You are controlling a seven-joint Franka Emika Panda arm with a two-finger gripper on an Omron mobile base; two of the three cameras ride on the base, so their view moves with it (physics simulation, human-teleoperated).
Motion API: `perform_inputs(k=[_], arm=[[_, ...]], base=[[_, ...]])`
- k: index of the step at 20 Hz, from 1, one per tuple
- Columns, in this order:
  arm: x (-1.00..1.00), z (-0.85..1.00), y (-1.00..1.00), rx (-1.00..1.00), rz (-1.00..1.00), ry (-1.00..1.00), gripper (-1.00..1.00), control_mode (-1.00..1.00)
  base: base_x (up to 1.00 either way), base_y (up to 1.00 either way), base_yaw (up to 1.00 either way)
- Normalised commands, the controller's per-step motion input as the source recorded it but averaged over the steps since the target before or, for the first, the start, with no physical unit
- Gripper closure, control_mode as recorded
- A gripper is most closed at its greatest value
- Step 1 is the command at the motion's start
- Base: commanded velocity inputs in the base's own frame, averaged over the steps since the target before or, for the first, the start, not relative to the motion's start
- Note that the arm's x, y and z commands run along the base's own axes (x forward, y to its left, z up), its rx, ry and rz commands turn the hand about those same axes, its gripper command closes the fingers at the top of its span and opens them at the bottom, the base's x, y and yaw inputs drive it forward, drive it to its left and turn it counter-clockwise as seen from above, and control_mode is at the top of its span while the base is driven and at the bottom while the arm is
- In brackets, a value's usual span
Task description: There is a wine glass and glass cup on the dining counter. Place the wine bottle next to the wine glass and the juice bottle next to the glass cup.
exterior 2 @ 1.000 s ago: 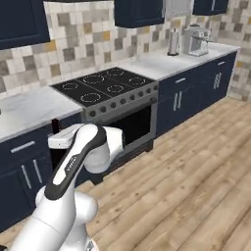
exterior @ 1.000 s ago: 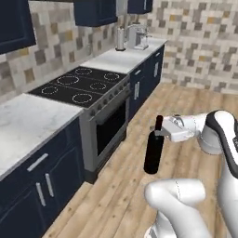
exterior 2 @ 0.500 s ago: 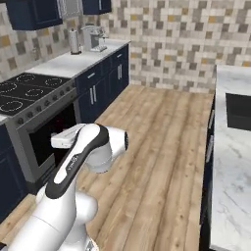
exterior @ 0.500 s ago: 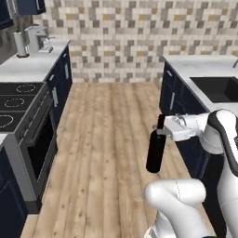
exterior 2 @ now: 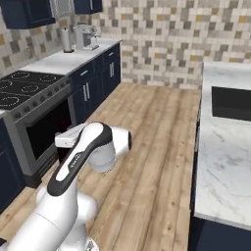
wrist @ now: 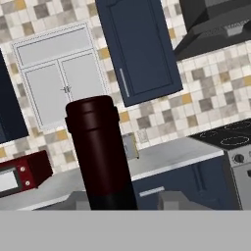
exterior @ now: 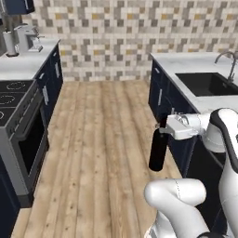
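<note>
Jaws clamped on the wine bottle [exterior: 158, 151] neck, mid-frame over wooden floor [exterior: 102, 139]; stove [exterior: 16, 116] at left, sink [exterior: 209, 83] table upper right.

You are looking at a home kitchen: black stove [exterior: 11, 100], navy cabinets [exterior 2: 93, 81], marble counter with sink [exterior: 209, 82], tiled backsplash [exterior: 139, 28], plank floor [exterior: 102, 135].

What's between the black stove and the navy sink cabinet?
Bare wood plank floor between stove and sink cabinet, in the left base view.
</note>
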Motion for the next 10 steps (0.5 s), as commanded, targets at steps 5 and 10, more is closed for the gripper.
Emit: perform_inputs(k=[5,10], arm=[[0.00,0.00,0.00,0.00,0.00,0.00,1.00,1.00],[0.00,0.00,0.00,0.00,0.00,0.00,1.00,1.00]], base=[[-0.56,-0.55,0.02],[-0.14,-0.85,0.00]])
